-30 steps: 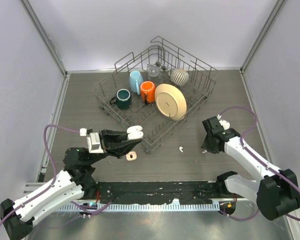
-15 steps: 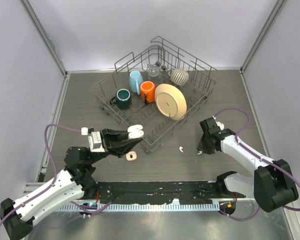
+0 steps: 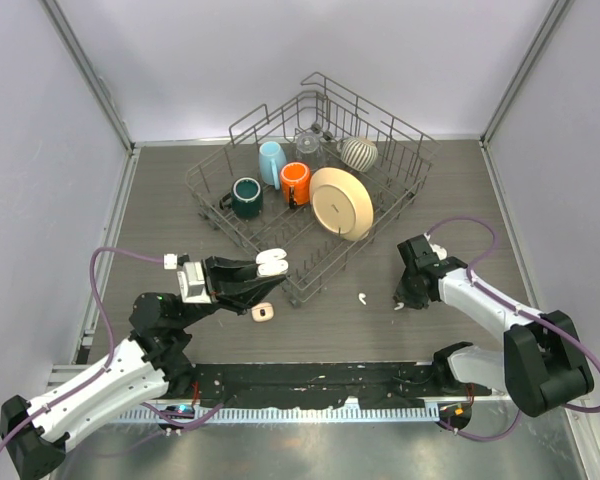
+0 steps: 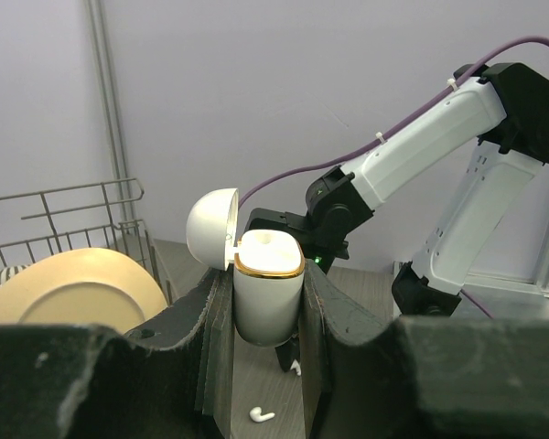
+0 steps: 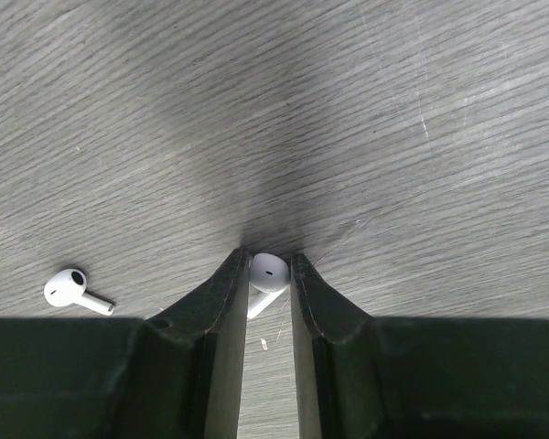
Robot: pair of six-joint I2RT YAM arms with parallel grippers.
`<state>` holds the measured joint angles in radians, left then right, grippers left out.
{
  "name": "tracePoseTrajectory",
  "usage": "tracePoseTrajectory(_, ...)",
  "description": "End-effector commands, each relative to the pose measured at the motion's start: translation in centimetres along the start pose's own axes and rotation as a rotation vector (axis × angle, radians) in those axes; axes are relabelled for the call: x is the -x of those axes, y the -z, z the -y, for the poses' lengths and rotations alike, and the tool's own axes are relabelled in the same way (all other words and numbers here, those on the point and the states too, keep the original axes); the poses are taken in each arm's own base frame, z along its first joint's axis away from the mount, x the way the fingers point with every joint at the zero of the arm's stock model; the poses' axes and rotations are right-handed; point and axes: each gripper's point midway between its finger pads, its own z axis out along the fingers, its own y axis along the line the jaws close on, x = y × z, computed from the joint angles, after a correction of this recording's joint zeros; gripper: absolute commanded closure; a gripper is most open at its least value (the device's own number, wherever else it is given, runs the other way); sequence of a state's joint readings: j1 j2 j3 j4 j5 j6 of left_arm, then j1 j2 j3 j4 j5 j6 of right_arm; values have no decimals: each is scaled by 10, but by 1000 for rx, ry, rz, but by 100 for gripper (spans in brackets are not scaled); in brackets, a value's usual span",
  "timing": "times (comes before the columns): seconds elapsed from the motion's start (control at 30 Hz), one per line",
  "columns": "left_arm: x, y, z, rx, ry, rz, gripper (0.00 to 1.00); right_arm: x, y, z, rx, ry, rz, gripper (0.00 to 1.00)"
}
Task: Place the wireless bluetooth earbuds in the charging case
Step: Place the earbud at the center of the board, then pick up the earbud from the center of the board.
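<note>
**Though neither claw is idle: case aloft, one earbud pinched, one loose**

Where the left gripper [image 3: 269, 266] hangs beside the near corner of the dish rack [image 3: 400, 190], its fingers are closed tight on the charging case [image 4: 268, 293]. The case is white with a gold rim, stands upright and has its domed lid hinged open.

- Right gripper [image 5: 268, 265]: down at the table [image 3: 160, 200], its fingers drawn almost together on one white earbud [image 5: 268, 273], with the stem trailing back between them.
- Second earbud [image 3: 362, 297]: lies loose on the table, between the rack corner and the right gripper and apart from both.
- Small peach item [image 3: 263, 312]: on the table below the left gripper; its kind cannot be told.
- Rack contents: teal mug [image 3: 247, 197], pale blue cup [image 3: 271, 162], orange mug [image 3: 295, 183], cream plate [image 3: 341, 203], striped bowl [image 3: 358, 152].
</note>
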<state>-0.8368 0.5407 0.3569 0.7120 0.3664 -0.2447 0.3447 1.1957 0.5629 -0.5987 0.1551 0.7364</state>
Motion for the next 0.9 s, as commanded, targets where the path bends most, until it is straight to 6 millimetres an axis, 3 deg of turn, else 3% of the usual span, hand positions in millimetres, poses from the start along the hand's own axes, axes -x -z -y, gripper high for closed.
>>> tracePoseTrajectory(0.0, 16, -2, -1, 6, -37, 48, 100, 6, -1, -3, 1, -3, 29, 78)
tracePoseTrajectory(0.37, 15, 1, -1, 14, -39, 45, 100, 4, -1, -4, -3, 11, 30, 67)
tracePoseTrajectory(0.6, 15, 2, -2, 20, -45, 47, 100, 4, -1, -5, -8, 12, 28, 66)
tracePoseTrajectory(0.7, 14, 3, -3, 23, -46, 45, 100, 4, -1, -5, -9, 12, 29, 71)
tracePoseTrajectory(0.87, 14, 3, -3, 25, -47, 44, 100, 8, 5, -7, 1, 14, 48, 88)
